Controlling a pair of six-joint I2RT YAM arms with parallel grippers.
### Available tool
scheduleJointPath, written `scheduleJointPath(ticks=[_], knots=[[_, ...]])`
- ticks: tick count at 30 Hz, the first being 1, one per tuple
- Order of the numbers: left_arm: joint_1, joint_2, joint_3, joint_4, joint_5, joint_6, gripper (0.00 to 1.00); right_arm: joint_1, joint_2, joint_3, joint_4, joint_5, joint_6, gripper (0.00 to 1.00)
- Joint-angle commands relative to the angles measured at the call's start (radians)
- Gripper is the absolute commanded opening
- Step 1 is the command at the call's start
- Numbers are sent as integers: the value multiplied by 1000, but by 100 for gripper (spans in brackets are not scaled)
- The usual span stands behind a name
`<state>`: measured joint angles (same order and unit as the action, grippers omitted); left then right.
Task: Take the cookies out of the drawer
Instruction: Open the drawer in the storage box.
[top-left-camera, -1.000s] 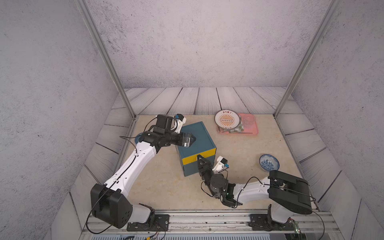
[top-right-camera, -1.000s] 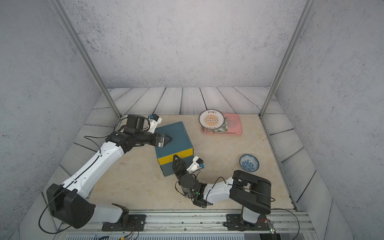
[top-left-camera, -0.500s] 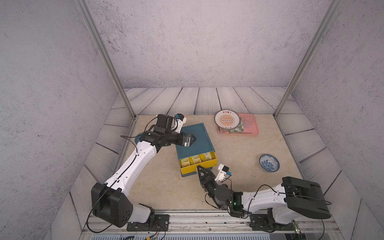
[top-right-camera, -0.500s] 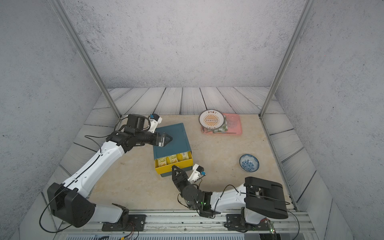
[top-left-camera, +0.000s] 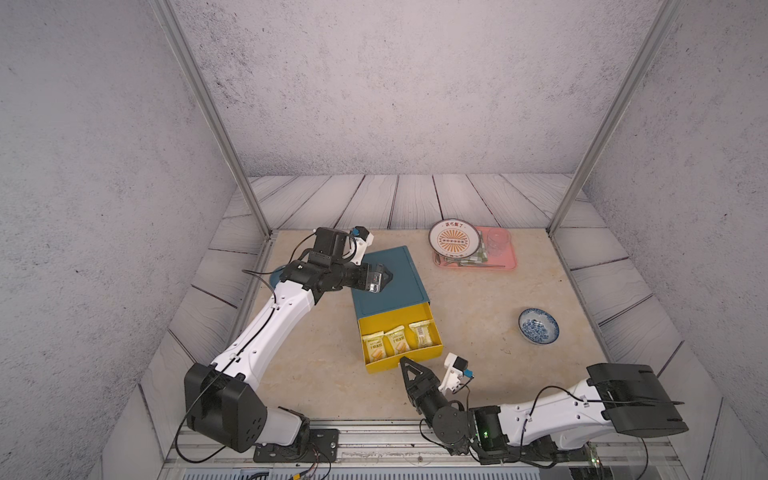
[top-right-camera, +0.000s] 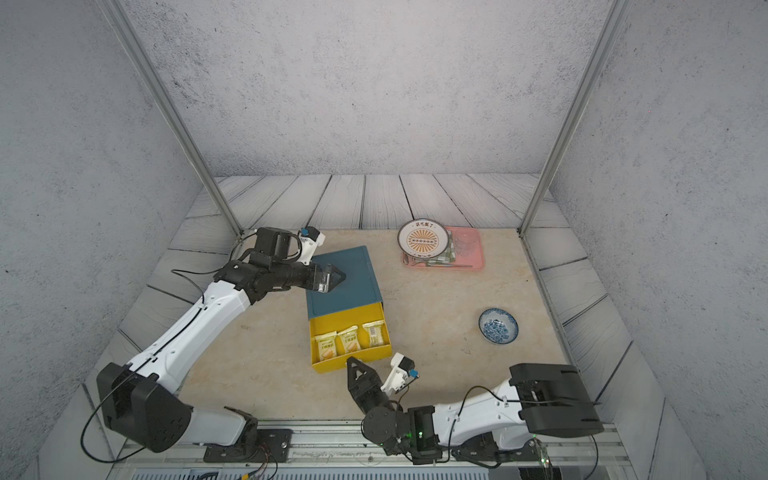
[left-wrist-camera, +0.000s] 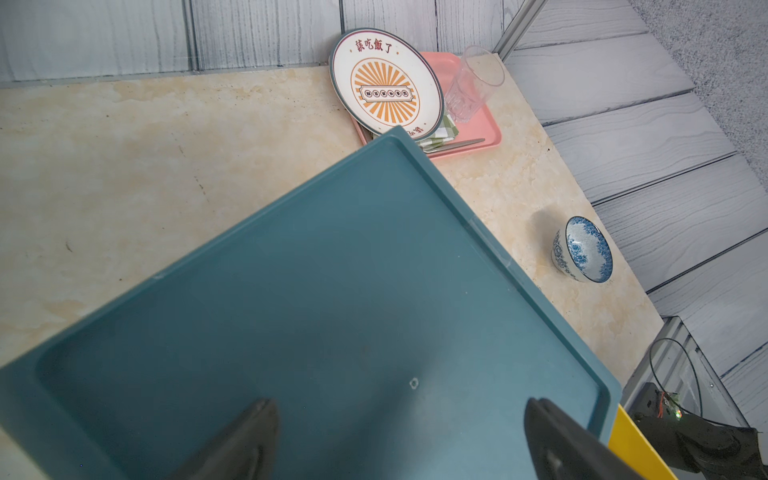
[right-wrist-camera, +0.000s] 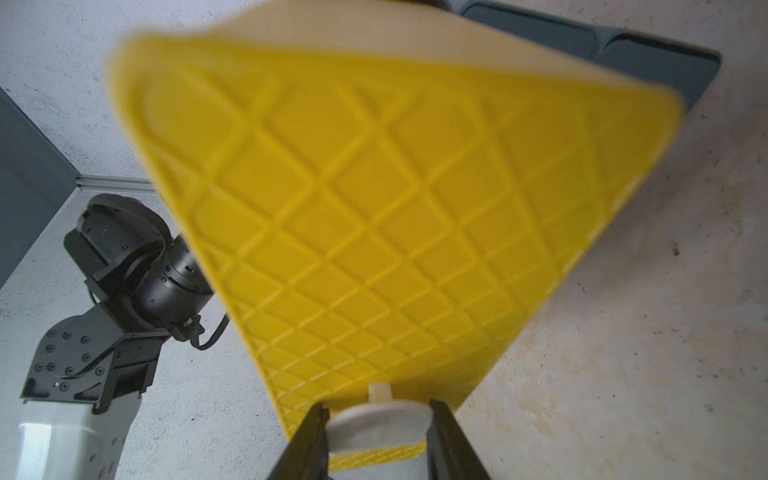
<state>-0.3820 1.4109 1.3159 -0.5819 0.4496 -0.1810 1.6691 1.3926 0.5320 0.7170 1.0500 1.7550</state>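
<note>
Black fingers of the right gripper pinch a white round knob from both sides, the knob fixed low on the diamond-ribbed front of a yellow plastic drawer. In both top views that gripper meets the drawer's front face at the side nearest the robot, its arm lying low over the beige marble-look tabletop. The drawer stands pulled well out of a tall teal plastic box, its inside open to view. Three pale yellow cookie packets lie flat in it in a row, side by side; the one at the end towards the bowl shows a barcode. The left gripper hangs over the box's recessed lid with its dark fingers spread wide and nothing between them; whether the tips touch the lid cannot be told. Seen in a top view, it sits over the middle of the lid. Beyond the box, a pink plastic tray carries a round plate with an orange sunburst and a clear drinking glass. A small blue-and-white patterned bowl stands alone, well apart from the drawer.
</note>
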Motion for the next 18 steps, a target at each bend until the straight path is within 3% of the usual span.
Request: scheduleJointPath(ticks=[1, 12, 18], knots=[[3, 61, -45, -193, -30, -30, 99, 35, 34, 8, -64, 38, 48, 19], [2, 59, -47, -199, -32, -35, 99, 66, 32, 30, -170, 77, 134, 22], [3, 54, -41, -206, -24, -52, 98, 69, 32, 39, -197, 96, 151, 47]])
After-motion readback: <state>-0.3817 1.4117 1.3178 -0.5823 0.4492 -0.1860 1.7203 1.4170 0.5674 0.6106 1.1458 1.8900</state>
